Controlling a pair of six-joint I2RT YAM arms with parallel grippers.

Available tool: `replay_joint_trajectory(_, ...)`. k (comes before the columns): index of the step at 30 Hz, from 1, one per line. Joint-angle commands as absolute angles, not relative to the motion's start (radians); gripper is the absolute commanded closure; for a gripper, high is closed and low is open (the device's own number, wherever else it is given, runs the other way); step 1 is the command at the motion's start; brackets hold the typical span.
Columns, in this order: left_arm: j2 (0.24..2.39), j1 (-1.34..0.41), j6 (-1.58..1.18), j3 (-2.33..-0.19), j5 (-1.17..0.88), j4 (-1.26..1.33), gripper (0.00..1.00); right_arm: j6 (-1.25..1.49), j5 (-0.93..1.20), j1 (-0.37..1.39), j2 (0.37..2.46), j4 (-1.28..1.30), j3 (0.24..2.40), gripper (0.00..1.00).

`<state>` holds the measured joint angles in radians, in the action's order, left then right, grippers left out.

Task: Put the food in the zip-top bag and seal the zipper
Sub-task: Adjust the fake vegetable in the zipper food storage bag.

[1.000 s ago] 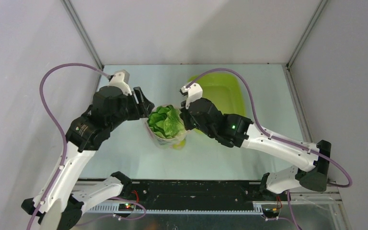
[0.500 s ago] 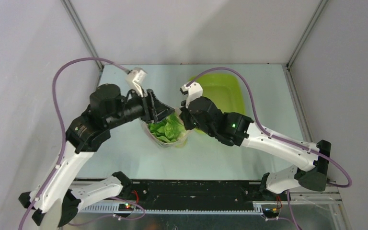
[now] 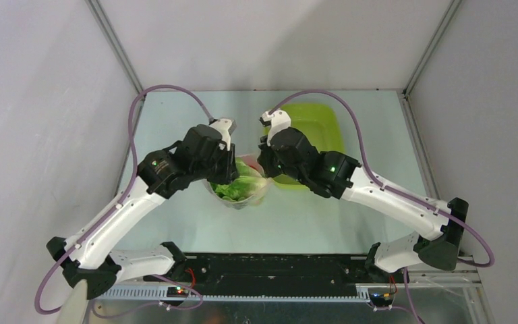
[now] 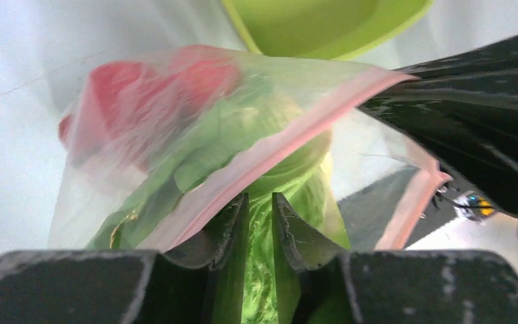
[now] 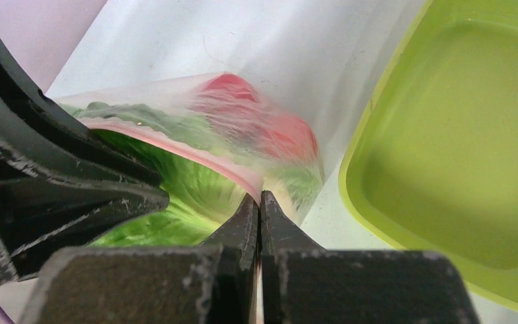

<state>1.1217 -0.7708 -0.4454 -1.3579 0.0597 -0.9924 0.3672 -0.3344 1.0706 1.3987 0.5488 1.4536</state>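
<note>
The zip-top bag (image 3: 237,196) stands on the table between both arms, holding leafy lettuce (image 3: 244,185) and a red tomato (image 4: 128,88). Its mouth is open, and the pink zipper (image 4: 276,145) runs slanted across it. My right gripper (image 5: 260,196) is shut on the zipper strip (image 5: 195,150) at the bag's right rim. My left gripper (image 4: 260,197) hangs over the mouth from the left, jaws a narrow gap apart. Lettuce (image 4: 297,182) shows through that gap, and the strip lies across the tip of one finger. The tomato (image 5: 270,128) presses against the bag's far wall.
A lime-green tray (image 3: 318,125) lies on the table just right of and behind the bag, close to the right gripper (image 3: 264,170). Its rim (image 5: 361,202) runs beside the bag. Grey walls close in the table on three sides.
My left arm has swung in from the bag's left side over its mouth, and its jaws have narrowed. The right gripper has kept its hold on the rim and shifted slightly back.
</note>
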Motion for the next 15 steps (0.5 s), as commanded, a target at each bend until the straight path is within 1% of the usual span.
replay_joint_trajectory(1,1.135,-0.773,-0.468,-1.32,0.24,-1.059,0.76,0.375,-0.328,1.039,1.358,0.528,1.506,1.0)
replay_joint_trajectory(5,1.163,-0.774,-0.5,-1.315,0.376,-1.085,0.77,0.37,-0.3,1.027,1.344,0.524,1.506,1.0)
replay_joint_trajectory(8,1.183,-0.774,-0.514,-1.329,0.429,-1.104,0.74,0.355,-0.263,1.026,1.328,0.506,1.498,1.0)
replay_joint_trajectory(10,1.185,-0.774,-0.511,-1.342,0.425,-1.1,0.65,0.347,-0.239,1.025,1.321,0.49,1.491,1.0)
replay_joint_trajectory(11,1.183,-0.773,-0.502,-1.351,0.407,-1.088,0.64,0.346,-0.23,1.024,1.321,0.484,1.49,1.0)
replay_joint_trajectory(13,1.167,-0.773,-0.486,-1.366,0.362,-1.06,0.58,0.346,-0.228,1.023,1.322,0.483,1.486,1.0)
replay_joint_trajectory(14,1.149,-0.773,-0.481,-1.372,0.344,-1.049,0.52,0.345,-0.228,1.023,1.322,0.483,1.485,1.0)
replay_joint_trajectory(15,1.139,-0.773,-0.468,-1.383,0.304,-1.025,0.48,0.346,-0.228,1.023,1.324,0.483,1.485,1.0)
